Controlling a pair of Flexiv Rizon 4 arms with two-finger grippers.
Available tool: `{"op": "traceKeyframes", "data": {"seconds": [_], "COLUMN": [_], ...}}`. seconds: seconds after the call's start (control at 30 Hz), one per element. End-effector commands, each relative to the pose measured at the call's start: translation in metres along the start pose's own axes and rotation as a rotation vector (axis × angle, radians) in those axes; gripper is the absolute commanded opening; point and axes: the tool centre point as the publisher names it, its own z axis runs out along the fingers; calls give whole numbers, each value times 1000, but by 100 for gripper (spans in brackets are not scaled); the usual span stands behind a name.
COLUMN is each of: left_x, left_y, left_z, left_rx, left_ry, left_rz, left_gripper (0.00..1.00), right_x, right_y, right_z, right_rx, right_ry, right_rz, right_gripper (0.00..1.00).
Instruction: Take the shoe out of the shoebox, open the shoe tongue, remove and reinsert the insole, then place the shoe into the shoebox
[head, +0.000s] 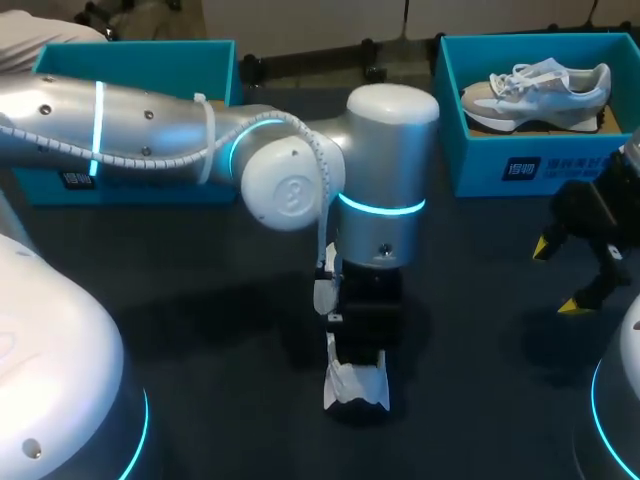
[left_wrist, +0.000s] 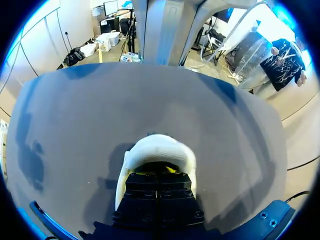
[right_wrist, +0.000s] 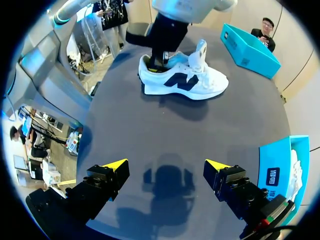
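Shoe (head: 356, 388) is sitting out on the bench (head: 180, 280) at 6 o'clock of centre, long axis running 12-to-6 with the heel at the 6 end, and mostly hidden under the left arm. Left gripper (left_wrist: 160, 175) is standing in the heel opening; can't tell whether its jaws are pinching anything in there. Tongue (right_wrist: 200, 52) is sticking up. Right gripper (right_wrist: 166, 165) is hanging at 3 o'clock with jaws spread wide on nothing, the shoe lying broadside at its 12 and well apart. Left arm is the nearer one by far, so I'm reading this as the insole step. Right shoebox (head: 480, 160) at 1 o'clock is holding a second shoe (head: 540, 88); left shoebox (head: 140, 60) is sitting at 10. Markings: dark side logo on the shoe, dark label patches on both boxes; not reading them out.
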Motion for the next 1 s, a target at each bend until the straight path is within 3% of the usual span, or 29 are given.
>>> {"op": "traceKeyframes", "data": {"seconds": [0.03,0.1,0.27,0.73,1.0], "left_x": [-18,-19,-12,14,3], "left_y": [11,15,16,28,43], "left_z": [35,40,41,-15,-1], "left_rx": [20,20,-75,-177,-171], "left_ry": [7,0,16,-21,-12], "left_rz": [5,10,27,21,21], "left_gripper": [0,0,0,0,0], "right_x": [0,0,0,0,0], "right_y": [0,0,0,0,0], "right_z": [1,1,1,1,1], "right_rx": [3,3,3,3,3], "right_ry": [0,0,0,0,0], "right_rz": [0,0,0,0,0], "right_gripper": [100,100,100,100,100]}}
